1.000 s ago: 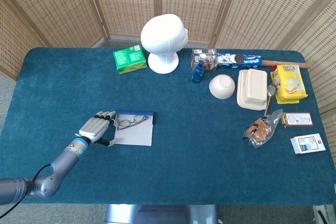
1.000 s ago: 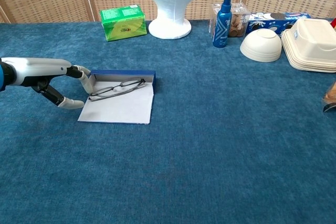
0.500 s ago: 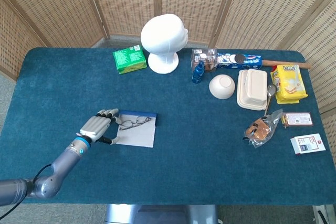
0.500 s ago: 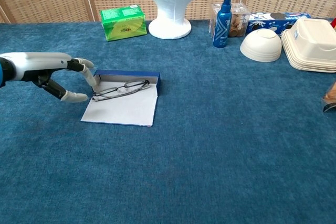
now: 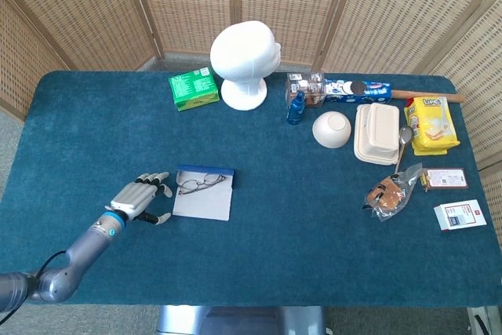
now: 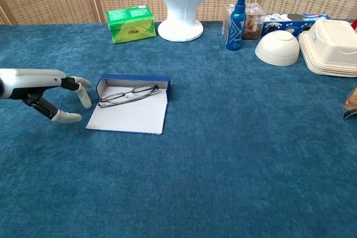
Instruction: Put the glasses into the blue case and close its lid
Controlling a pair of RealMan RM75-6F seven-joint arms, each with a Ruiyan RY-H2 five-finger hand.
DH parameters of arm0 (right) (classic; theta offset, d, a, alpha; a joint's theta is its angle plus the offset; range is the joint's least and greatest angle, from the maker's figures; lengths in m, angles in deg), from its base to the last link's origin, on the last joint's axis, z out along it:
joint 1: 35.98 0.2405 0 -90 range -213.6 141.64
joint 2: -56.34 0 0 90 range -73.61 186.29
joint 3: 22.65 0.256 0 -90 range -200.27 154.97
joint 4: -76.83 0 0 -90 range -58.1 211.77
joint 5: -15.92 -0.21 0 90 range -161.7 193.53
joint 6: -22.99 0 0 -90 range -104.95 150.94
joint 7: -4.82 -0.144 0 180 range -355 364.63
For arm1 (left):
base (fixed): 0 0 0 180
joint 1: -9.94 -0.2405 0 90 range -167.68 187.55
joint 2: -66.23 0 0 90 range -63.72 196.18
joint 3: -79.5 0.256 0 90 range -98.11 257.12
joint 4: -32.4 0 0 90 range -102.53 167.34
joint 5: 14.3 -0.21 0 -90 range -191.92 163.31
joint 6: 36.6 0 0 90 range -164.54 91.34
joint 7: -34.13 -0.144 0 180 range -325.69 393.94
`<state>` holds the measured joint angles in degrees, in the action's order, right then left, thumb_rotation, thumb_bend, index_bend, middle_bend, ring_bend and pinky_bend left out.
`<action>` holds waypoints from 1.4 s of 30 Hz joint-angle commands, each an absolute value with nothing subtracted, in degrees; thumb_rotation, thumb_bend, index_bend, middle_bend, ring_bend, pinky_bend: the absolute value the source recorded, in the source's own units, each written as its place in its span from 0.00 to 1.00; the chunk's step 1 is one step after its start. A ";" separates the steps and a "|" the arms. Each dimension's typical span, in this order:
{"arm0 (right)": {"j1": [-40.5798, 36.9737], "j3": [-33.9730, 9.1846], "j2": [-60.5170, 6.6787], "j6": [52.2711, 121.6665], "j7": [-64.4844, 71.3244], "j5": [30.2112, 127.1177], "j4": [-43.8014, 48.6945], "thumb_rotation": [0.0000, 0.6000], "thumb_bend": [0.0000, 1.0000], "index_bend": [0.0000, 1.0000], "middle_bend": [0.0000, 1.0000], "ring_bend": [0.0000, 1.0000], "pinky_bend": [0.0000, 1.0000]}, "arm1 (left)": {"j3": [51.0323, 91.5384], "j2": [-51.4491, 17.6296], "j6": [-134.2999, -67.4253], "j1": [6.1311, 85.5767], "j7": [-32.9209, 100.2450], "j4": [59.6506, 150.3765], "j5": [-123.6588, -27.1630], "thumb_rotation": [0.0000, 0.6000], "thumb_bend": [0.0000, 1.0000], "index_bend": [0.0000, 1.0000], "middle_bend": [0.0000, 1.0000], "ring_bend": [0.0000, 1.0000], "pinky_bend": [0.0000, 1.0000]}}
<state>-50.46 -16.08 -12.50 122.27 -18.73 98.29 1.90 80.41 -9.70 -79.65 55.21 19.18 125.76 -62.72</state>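
Observation:
The blue case (image 5: 204, 191) (image 6: 133, 105) lies open on the table, its pale lid flap spread flat toward me and its blue tray at the far side. Thin-rimmed glasses (image 5: 199, 183) (image 6: 128, 94) rest in the tray. My left hand (image 5: 140, 199) (image 6: 49, 90) hovers just left of the case, fingers spread, thumb below, touching nothing. My right hand is outside both views.
At the back stand a green box (image 5: 193, 88), a white mannequin head (image 5: 244, 63) and a blue spray bottle (image 5: 296, 107). A white bowl (image 5: 331, 129), foam containers (image 5: 376, 132), snack packets (image 5: 431, 124) and small boxes (image 5: 459, 215) crowd the right side.
My left hand has drawn back leftward, off the case's left edge. The case shifted slightly to the right half a second earlier and lies still since.

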 commanded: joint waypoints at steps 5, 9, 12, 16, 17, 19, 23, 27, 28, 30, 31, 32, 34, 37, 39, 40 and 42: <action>-50.85 -16.03 -12.49 122.42 -19.41 97.94 2.22 0.98 0.26 0.00 0.13 0.00 0.16 | 79.87 -11.34 -80.57 56.22 17.04 125.26 -61.74 0.61 0.30 0.23 0.00 0.00 0.00; -50.98 -16.03 -12.49 122.45 -19.66 97.88 2.45 0.98 0.26 0.00 0.13 0.00 0.16 | 79.35 -11.89 -81.42 56.35 16.72 125.58 -61.67 0.62 0.30 0.21 0.00 0.00 0.00; -51.06 -15.98 -12.48 122.46 -19.90 97.80 2.58 0.98 0.26 0.00 0.13 0.00 0.16 | 79.32 -12.07 -81.70 56.52 16.13 125.77 -61.37 0.62 0.30 0.20 0.00 0.00 0.00; -51.12 -15.94 -12.51 122.45 -20.12 97.75 2.75 0.98 0.26 0.00 0.13 0.00 0.16 | 79.36 -12.21 -81.56 56.82 15.55 125.92 -60.42 0.62 0.30 0.18 0.00 0.00 0.00; -51.13 -15.94 -12.53 122.45 -20.16 97.77 2.78 0.98 0.26 0.00 0.13 0.00 0.16 | 79.30 -12.37 -81.81 56.78 15.52 125.88 -60.37 0.61 0.30 0.16 0.00 0.00 0.00; -51.06 -16.01 -12.54 122.41 -20.05 97.96 2.76 0.97 0.26 0.00 0.13 0.00 0.16 | 78.93 -12.59 -82.39 56.49 16.04 126.14 -60.55 0.61 0.30 0.12 0.00 0.00 0.00; -51.10 -16.00 -12.54 122.56 -19.99 98.07 2.66 0.98 0.26 0.00 0.13 0.00 0.16 | 78.73 -11.58 -82.67 55.86 17.22 127.29 -61.64 0.62 0.30 0.15 0.00 0.00 0.00; -51.11 -15.99 -12.50 122.59 -19.89 98.11 2.57 0.98 0.26 0.00 0.13 0.00 0.16 | 78.86 -10.22 -83.36 54.71 18.75 128.55 -63.95 0.61 0.30 0.21 0.00 0.00 0.00; -51.06 -15.98 -12.49 122.59 -19.85 98.18 2.52 0.98 0.26 0.00 0.13 0.00 0.16 | 79.07 -9.77 -83.43 54.33 19.17 128.86 -64.80 0.61 0.30 0.23 0.00 0.00 0.00; -50.90 -16.00 -12.47 122.62 -19.63 98.47 2.37 0.98 0.26 0.00 0.13 0.00 0.16 | 79.57 -9.20 -83.07 53.95 19.55 129.33 -65.84 0.61 0.30 0.25 0.00 0.00 0.00; -50.86 -16.01 -12.45 122.61 -19.54 98.53 2.27 0.98 0.26 0.00 0.13 0.00 0.16 | 79.68 -9.01 -82.97 53.82 19.73 129.49 -66.27 0.61 0.30 0.26 0.00 0.00 0.00; -50.82 -16.03 -12.47 122.57 -19.41 98.58 2.21 0.98 0.26 0.00 0.13 0.00 0.16 | 79.86 -8.91 -82.94 53.71 19.72 129.64 -66.77 0.60 0.30 0.27 0.00 0.00 0.00; -50.80 -16.03 -12.47 122.53 -19.29 98.56 2.12 0.98 0.26 0.00 0.13 0.00 0.16 | 80.15 -8.89 -83.02 53.57 19.42 129.78 -67.42 0.57 0.30 0.29 0.00 0.00 0.00; -50.83 -16.00 -12.42 122.52 -19.28 98.47 2.08 0.98 0.26 0.00 0.13 0.00 0.17 | 80.48 -9.25 -83.46 53.64 18.14 129.76 -67.64 0.52 0.30 0.31 0.00 0.00 0.00; -50.85 -16.00 -12.35 122.52 -19.32 98.45 2.03 0.98 0.26 0.00 0.13 0.00 0.17 | 80.63 -9.81 -83.94 53.81 16.83 129.62 -67.43 0.51 0.30 0.32 0.00 0.00 0.00; -50.87 -15.99 -12.33 122.57 -19.36 98.46 2.04 0.98 0.26 0.00 0.13 0.00 0.17 | 80.65 -10.18 -84.27 53.89 16.16 129.53 -67.36 0.51 0.30 0.32 0.00 0.00 0.00; -50.94 -15.97 -12.34 122.57 -19.53 98.35 2.10 0.98 0.26 0.00 0.13 0.00 0.17 | 80.59 -11.03 -85.10 54.05 14.83 129.37 -67.34 0.50 0.30 0.31 0.00 0.00 0.00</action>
<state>-50.91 -15.97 -12.34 122.59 -19.47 98.40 2.08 80.57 -10.34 -84.44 53.87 15.73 129.53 -67.38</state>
